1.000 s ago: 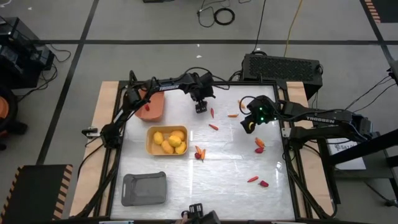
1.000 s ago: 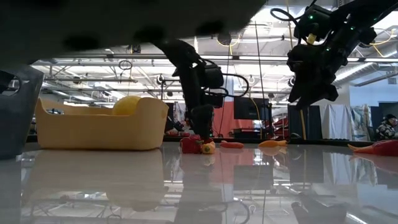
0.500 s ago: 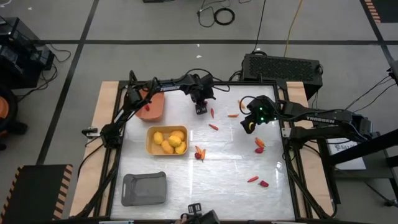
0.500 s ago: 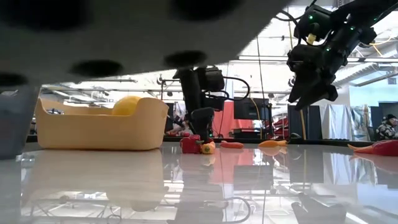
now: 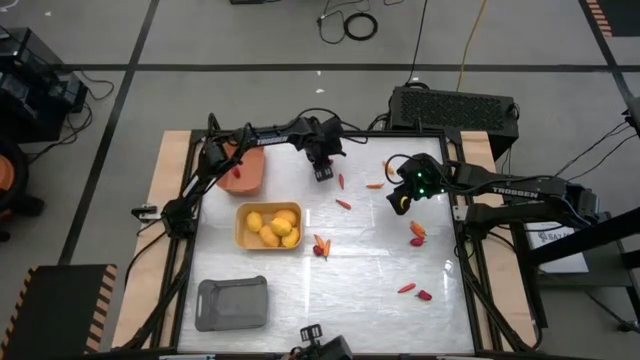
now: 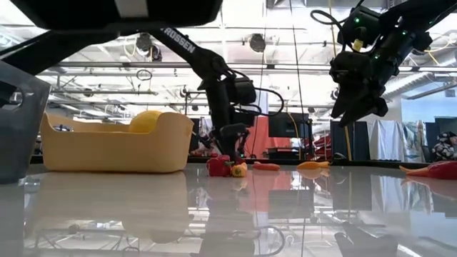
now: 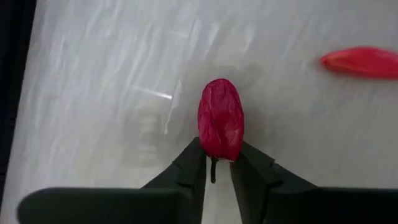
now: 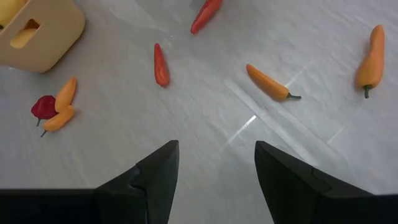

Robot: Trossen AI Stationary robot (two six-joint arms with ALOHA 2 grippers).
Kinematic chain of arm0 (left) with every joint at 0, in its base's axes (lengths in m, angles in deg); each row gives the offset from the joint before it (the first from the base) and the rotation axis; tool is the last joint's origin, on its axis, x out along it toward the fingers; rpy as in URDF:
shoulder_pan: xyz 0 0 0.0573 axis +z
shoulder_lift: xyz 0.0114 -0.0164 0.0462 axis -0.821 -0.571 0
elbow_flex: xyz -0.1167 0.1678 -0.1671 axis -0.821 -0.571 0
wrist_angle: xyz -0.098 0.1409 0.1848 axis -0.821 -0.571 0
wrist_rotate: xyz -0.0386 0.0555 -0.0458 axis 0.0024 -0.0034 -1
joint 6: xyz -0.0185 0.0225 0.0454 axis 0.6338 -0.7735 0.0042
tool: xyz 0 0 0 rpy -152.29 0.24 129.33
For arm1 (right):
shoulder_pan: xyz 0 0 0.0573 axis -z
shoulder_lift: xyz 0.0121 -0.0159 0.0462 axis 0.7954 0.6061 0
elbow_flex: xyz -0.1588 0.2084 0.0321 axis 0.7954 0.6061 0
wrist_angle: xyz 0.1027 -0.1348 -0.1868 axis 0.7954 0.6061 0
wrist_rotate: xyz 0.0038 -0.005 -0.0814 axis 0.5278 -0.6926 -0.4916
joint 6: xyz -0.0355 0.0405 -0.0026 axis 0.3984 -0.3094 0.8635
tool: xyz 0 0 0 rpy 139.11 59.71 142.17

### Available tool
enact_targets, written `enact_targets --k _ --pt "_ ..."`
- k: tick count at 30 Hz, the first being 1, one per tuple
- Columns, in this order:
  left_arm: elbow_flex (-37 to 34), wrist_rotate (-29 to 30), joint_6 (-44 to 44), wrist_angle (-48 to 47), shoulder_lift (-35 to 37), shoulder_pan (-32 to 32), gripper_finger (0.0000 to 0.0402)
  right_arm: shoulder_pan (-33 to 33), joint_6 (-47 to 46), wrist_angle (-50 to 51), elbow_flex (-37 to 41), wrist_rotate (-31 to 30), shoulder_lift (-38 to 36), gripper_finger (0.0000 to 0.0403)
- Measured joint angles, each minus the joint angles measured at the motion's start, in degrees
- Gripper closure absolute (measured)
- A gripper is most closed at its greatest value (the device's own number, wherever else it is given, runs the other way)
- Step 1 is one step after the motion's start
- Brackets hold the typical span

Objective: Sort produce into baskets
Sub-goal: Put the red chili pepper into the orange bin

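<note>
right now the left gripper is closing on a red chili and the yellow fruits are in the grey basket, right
Not quite. The left gripper is closing on a red chili, but the yellow fruits lie in the yellow basket, not the grey basket. The high view shows it.

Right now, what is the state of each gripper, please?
Left gripper: closing on the red pepper, pinching its stem end on the table.
Right gripper: open, empty, above the table.

White table [image 5: 370,290] carries three baskets [image 5: 268,226] and scattered peppers [image 5: 343,204].
</note>
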Motion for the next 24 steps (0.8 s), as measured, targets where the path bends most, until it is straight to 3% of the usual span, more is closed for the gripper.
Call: enact_targets --k 6,14,19,24 --pt "3.06 -0.13 0.47 -4.56 0.13 0.07 0.0365 0.01 0.00 0.01 0.00 0.00 0.00 0.0200" --pt "10.91 -1.90 1.49 -21.77 0.65 0.04 0.0365 0.00 -0.48 0.00 0.00 -0.01 0.00 0.0200" --pt "10.17 -3.92 2.75 -29.48 6.00 -0.20 0.0369 -0.40 -3.30 0.00 0.00 1.14 0.00 0.0200" --pt "4.91 -2.43 4.55 -29.32 14.79 0.04 0.0371 -3.92 -4.99 -0.63 0.00 1.14 -0.02 0.0204"
